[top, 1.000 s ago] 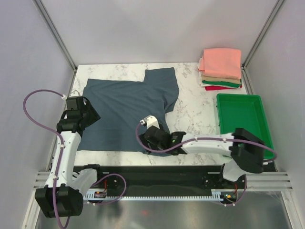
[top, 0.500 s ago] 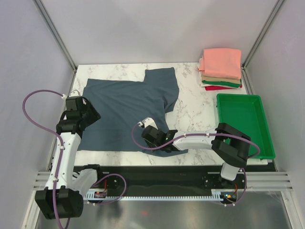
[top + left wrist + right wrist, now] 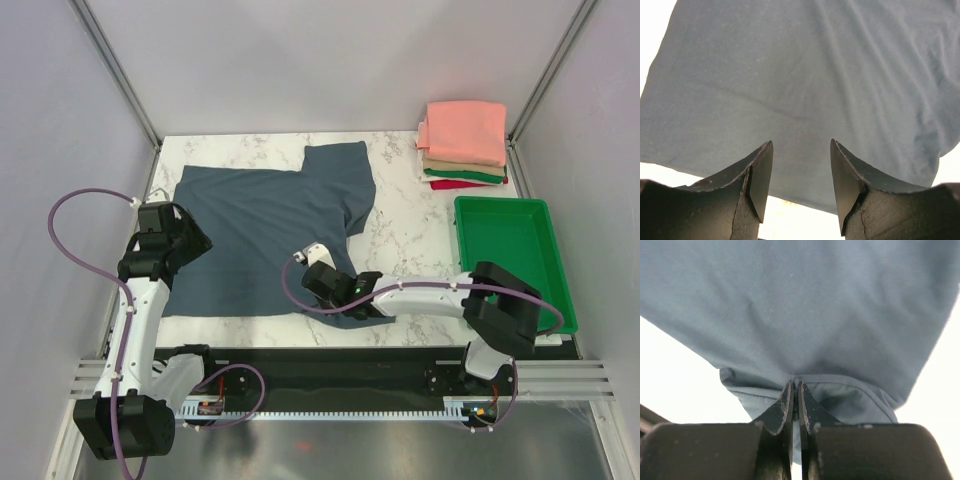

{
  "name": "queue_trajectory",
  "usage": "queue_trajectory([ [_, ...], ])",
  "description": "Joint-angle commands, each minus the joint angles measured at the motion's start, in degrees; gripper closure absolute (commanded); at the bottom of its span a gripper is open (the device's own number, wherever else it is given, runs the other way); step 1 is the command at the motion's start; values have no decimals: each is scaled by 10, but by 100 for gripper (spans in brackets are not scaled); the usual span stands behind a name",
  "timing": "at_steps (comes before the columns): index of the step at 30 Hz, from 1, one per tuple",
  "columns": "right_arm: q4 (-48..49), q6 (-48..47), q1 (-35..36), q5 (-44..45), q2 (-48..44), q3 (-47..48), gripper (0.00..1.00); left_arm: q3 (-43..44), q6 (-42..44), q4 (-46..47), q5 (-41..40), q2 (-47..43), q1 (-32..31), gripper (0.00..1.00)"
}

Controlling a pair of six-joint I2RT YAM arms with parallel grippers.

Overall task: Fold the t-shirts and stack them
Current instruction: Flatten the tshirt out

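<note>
A slate blue-grey t-shirt (image 3: 270, 215) lies spread flat on the marble table (image 3: 400, 235). My right gripper (image 3: 323, 284) is at the shirt's near right edge, and in the right wrist view this gripper (image 3: 795, 383) is shut, pinching a fold of the shirt's (image 3: 805, 305) hem. My left gripper (image 3: 192, 240) hovers at the shirt's left edge. In the left wrist view it (image 3: 800, 142) stands open over the cloth (image 3: 800, 75), with nothing between its fingers. Folded t-shirts are stacked (image 3: 463, 150) at the back right, salmon-pink on top, then tan, green and red.
A green plastic tray (image 3: 510, 255) sits at the right edge of the table, just in front of the folded stack. Bare marble shows between the shirt and the tray. Grey walls and metal posts (image 3: 110, 70) enclose the table.
My right gripper has closed on the shirt's near hem, and the right arm's elbow has shifted. The left arm and the shirt's layout have stayed the same.
</note>
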Motion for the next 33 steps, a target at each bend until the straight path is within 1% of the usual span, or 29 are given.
queue_trajectory([
  [1, -40, 13, 0, 28, -71, -4, 92, -4, 1, 23, -3, -10, 4, 43],
  [2, -45, 16, 0, 28, -94, -7, 91, -5, 1, 23, -6, -10, 5, 43],
  [5, -56, 30, 5, 20, -139, -27, 90, -6, -1, 23, -10, -12, 5, 43],
  [7, -59, 41, 9, 15, -164, -44, 85, -6, -1, 22, -15, -11, 5, 43],
  [9, -60, 48, 14, 9, -178, -64, 77, -6, -3, 21, -20, -13, 5, 43],
  [11, -59, 59, 17, 5, -194, -76, 71, -7, -4, 18, -24, -12, 4, 43],
  [14, -50, 70, 24, 4, -214, -105, 73, -7, -5, 18, -27, -12, 5, 43],
  [15, -42, 76, 24, 3, -218, -118, 69, -7, -5, 18, -27, -10, 5, 43],
  [16, -38, 78, 23, 0, -224, -123, 67, -8, -5, 18, -28, -10, 5, 43],
  [17, -34, 80, 23, -1, -226, -127, 78, -7, -5, 18, -26, -10, 4, 43],
  [18, -28, 81, 24, 0, -227, -130, 94, -7, -5, 18, -28, -9, 5, 43],
  [19, -24, 81, 24, 0, -228, -132, 93, -7, -5, 18, -28, -11, 5, 43],
  [21, -13, 80, 24, 0, -226, -131, 64, -8, -5, 18, -27, -10, 5, 43],
  [23, -5, 77, 23, -3, -211, -126, 39, -8, -5, 18, -24, -9, 4, 43],
  [25, 5, 67, 23, -5, -184, -109, 36, -8, -5, 18, -22, -9, 5, 43],
  [30, 23, 34, 24, 6, -106, -67, 36, -8, -5, 18, -21, -10, 3, 43],
  [33, 37, 20, 21, 14, -83, -49, 37, -8, -4, 18, -18, -11, 4, 43],
])
